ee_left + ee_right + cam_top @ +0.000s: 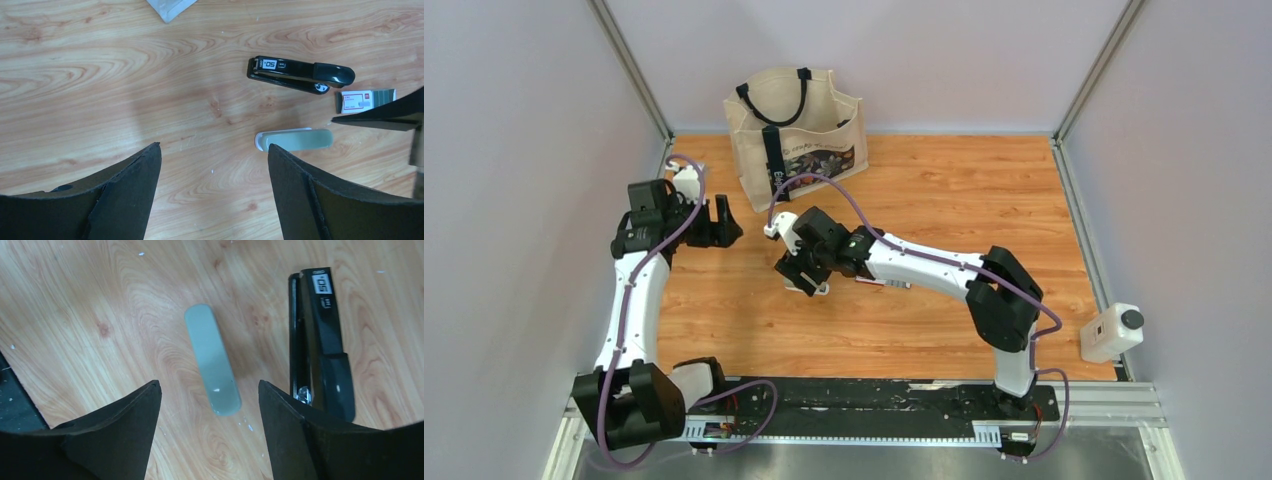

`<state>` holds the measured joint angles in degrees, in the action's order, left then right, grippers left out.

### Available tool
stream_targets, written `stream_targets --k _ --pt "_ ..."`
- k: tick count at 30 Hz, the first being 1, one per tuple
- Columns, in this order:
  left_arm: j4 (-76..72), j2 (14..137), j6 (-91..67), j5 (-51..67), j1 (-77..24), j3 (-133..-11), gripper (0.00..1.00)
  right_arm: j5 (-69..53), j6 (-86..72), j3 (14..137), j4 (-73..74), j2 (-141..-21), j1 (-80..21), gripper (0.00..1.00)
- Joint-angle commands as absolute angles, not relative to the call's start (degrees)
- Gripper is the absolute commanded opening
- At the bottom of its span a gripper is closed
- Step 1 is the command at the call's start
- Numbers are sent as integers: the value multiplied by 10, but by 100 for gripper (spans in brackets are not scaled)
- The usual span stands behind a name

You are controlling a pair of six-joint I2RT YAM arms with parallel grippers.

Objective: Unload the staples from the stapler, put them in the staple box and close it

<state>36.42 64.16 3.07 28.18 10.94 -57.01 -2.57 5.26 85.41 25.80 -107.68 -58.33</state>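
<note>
The stapler (212, 360), grey on top with a pale base, lies closed and flat on the wooden table. My right gripper (209, 385) hovers open just above its near end, one finger on each side, not touching it. In the top view the right gripper (802, 278) covers it. The stapler also shows in the left wrist view (295, 140). My left gripper (214, 146) is open and empty, raised above the table to the stapler's left (724, 225). Grey strips of staples (384, 95) show at the end of a red-and-white box (359, 100).
A bigger black stapler (322, 340) lies close beside the grey one, next to my right finger. A cloth tote bag (794, 130) stands at the back. A white bottle-like device (1112, 333) sits beyond the table's right rail. Walls enclose three sides.
</note>
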Motion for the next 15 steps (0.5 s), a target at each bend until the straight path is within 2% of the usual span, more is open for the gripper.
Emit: stream_targets --k 1,15 --pt "376 621 34 302 115 -573 86 -35 80 883 268 -1109 -586 73" --pt "397 613 71 312 117 -567 87 -53 91 904 285 -1154 -586 51"
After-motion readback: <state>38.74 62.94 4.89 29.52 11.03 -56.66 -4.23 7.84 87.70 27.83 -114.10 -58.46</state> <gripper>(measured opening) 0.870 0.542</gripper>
